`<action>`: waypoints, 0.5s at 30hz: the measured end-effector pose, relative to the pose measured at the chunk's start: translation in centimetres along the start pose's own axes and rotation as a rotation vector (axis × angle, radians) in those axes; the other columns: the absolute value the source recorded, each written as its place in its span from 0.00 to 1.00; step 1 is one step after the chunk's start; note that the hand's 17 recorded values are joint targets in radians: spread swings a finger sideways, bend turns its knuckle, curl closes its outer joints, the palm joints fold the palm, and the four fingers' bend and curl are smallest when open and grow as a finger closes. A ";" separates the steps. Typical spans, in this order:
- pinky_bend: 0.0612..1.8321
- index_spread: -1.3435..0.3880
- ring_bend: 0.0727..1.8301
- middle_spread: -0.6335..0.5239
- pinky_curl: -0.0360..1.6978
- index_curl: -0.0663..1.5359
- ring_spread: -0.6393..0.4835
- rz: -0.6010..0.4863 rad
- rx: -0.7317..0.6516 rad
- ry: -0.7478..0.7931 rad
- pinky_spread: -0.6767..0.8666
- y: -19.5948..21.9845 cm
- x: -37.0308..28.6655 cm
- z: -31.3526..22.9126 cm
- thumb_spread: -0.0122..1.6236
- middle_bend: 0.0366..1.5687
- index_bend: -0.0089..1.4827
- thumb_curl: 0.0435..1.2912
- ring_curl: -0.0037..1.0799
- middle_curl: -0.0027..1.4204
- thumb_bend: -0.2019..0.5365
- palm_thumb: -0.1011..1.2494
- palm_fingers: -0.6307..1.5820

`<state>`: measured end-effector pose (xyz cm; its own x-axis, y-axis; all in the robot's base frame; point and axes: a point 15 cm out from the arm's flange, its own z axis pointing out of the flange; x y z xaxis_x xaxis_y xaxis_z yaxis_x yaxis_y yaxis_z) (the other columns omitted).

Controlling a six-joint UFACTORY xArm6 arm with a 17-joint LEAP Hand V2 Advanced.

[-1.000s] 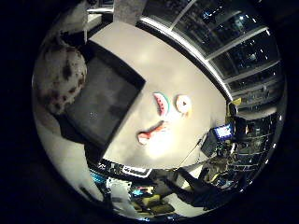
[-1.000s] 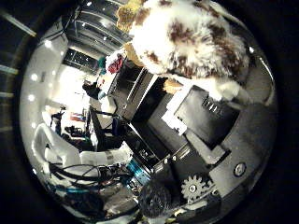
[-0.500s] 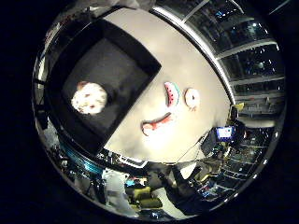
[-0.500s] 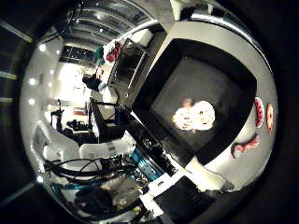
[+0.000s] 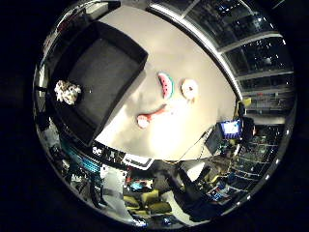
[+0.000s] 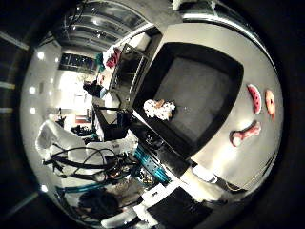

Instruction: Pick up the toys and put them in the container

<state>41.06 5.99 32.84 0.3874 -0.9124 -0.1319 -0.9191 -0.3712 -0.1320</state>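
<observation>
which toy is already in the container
The white-and-brown plush toy lies inside the black container; the watermelon slice, donut and bone lie on the table.

Black container (image 6: 224,62) on the table (image 6: 238,157), well below the robot hand's palm. A white-and-brown plush toy (image 6: 158,109) lies inside it, near one wall. Outside, on the table beside the container: a watermelon-slice toy (image 6: 255,98), a doughnut toy (image 6: 270,102) just next to it, and a bone-shaped toy (image 6: 245,133) nearby.

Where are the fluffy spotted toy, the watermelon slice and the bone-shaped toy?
Spotted plush toy (image 6: 159,109), thumb side palm view, middle of its body, inside the black container.
Watermelon slice toy (image 5: 165,84), little finger side palm view, red centre.
Bone-shaped toy (image 5: 151,116), little finger side palm view, its shaft.
</observation>
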 end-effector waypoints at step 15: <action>0.20 0.56 0.10 0.59 0.18 0.21 0.74 0.241 0.038 0.048 0.69 7.4 15.5 -1.7 0.62 0.11 0.12 0.22 0.23 0.23 0.24 0.55 0.32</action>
<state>40.09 -11.18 31.52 0.1524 -0.9814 -0.1169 -0.9809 -0.1357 -0.1393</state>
